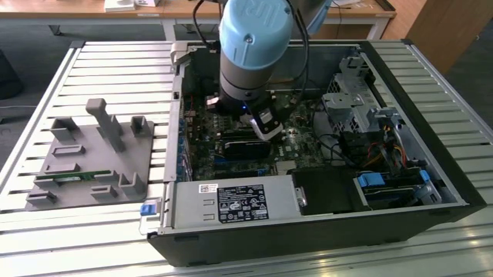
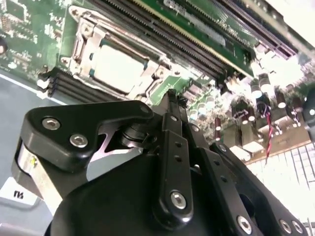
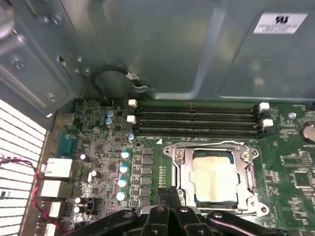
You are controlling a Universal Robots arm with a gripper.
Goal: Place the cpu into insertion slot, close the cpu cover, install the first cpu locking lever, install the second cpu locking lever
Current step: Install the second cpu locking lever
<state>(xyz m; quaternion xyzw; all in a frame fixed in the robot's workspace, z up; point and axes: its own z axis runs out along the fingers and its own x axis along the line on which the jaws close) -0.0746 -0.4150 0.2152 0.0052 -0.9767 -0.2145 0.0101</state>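
The hand (image 3: 170, 192), fingers pressed together, hovered just beside the cpu cover (image 3: 183, 167), closed over the seated cpu (image 3: 215, 178), apparently to work a lever.

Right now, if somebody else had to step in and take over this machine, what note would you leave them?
Gripper: shut, empty, just beside the socket.
Cpu: already seated in the insertion slot on the motherboard, inside the open case.
Cover: lies down around the chip, its top showing through the window.
Done: cpu placed, cover appears closed.
Left: I cannot tell whether either locking lever is latched; check both.
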